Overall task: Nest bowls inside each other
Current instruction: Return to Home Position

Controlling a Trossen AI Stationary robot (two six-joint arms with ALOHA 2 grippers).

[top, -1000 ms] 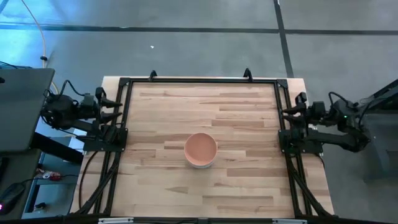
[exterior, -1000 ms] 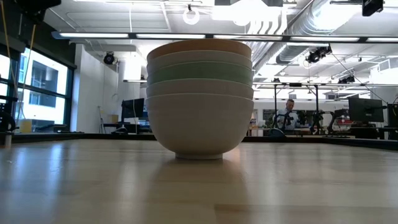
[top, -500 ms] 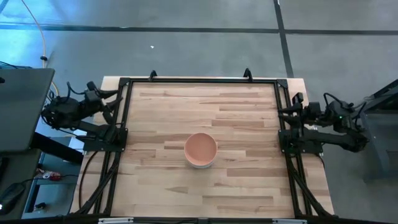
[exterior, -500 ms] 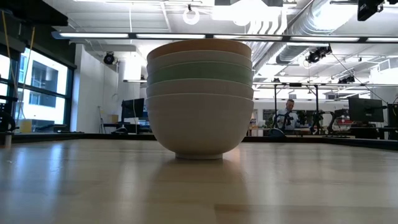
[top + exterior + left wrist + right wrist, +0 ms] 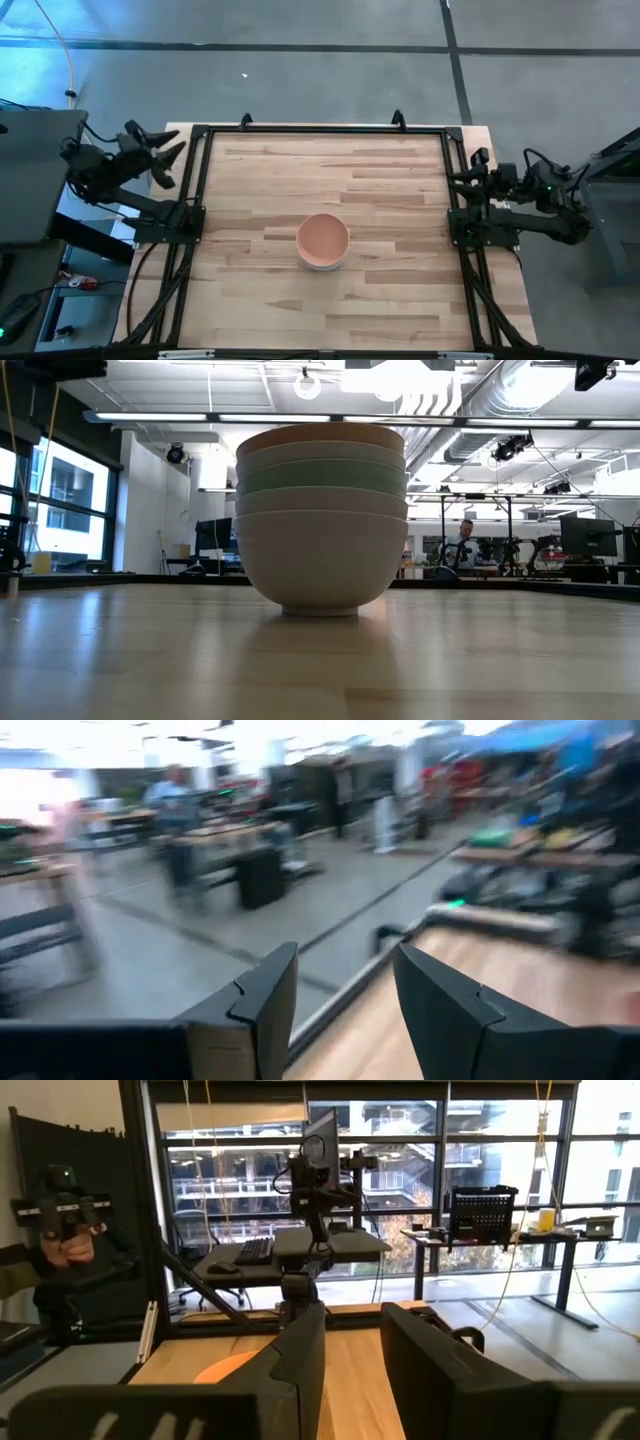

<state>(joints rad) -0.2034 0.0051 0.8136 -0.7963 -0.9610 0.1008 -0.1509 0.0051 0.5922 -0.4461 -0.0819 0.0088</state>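
The bowls stand nested in one stack [image 5: 322, 240] at the table's middle, resting on the foot of the bottom off-white bowl [image 5: 322, 565]. Above it sit another white bowl, the pale green one [image 5: 322, 477], a white one, and the salmon-orange bowl [image 5: 320, 432] on top. My left gripper [image 5: 163, 160] is open beyond the table's left edge, well away from the stack; its fingers [image 5: 262, 995] frame the table's rail. My right gripper [image 5: 466, 186] is mostly closed at the right edge, and its wrist view shows the salmon rim [image 5: 222, 1371] past its fingers [image 5: 300, 1350].
A black frame [image 5: 320, 130] runs around the wooden table top [image 5: 400, 290]. Both arm bases sit at the side rails. A person [image 5: 62, 1230] stands beyond the table's near side holding a device, and another person [image 5: 462, 545] sits far off in the room.
My left gripper has swung away from the table's left rail toward the far-left corner and turned, staying open; its wrist view is blurred by the motion. The stack of bowls has not moved.
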